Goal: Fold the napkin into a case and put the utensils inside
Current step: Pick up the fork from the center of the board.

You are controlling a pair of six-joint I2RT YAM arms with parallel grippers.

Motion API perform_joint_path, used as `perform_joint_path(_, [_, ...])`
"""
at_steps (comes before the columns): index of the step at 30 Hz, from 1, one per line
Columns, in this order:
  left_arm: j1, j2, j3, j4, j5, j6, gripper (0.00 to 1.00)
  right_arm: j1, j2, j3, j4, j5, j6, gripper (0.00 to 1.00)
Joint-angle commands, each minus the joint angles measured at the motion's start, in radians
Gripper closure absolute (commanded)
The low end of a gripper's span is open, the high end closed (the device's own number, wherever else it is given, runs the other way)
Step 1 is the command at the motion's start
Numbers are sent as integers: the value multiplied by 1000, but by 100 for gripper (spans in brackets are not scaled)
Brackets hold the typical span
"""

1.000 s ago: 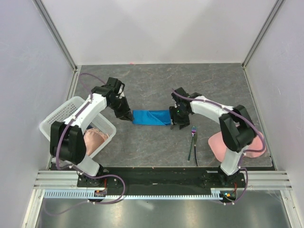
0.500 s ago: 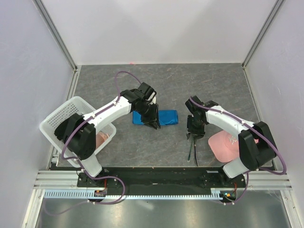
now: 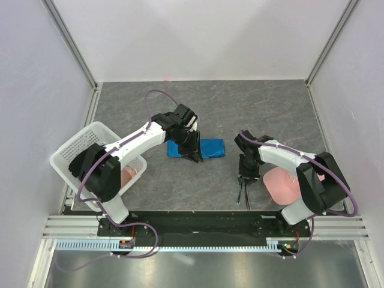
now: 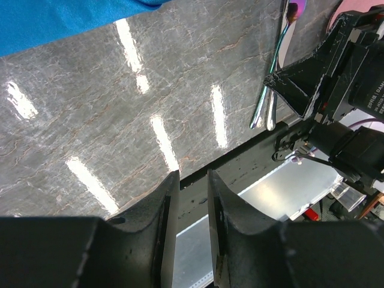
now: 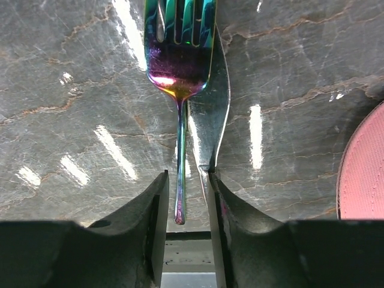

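At the left edge of the table (image 3: 270, 102) you have the white basket (image 3: 75, 150). Near the middle lies the blue case (image 3: 212, 148), a flat folded strip. Your left claw (image 3: 193, 157) hangs over its left half, jaws narrowly apart and empty. Further right, close to the near edge, your right claw (image 3: 246, 179) straddles the handles of the fork (image 5: 180, 66) and knife (image 5: 211, 114), jaws partly open, with a gap beside the fork's handle. The pink cap (image 3: 281, 183) lies just beside. Lettering on the right arm's housing begins "DAM"; the rest is cut off.
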Motion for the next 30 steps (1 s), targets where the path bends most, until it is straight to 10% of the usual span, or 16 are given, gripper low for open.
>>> perform_joint_path(1, [-5, -51, -11, 16, 29, 32, 67, 12, 0, -1, 41, 22, 30, 64])
perform_joint_path(27, [-7, -41, -24, 16, 52, 50, 67, 60, 119, -3, 81, 69, 46, 79])
perform_joint_path(30, [-7, -27, -27, 16, 70, 53, 66, 60, 152, 29, 89, 81, 29, 97])
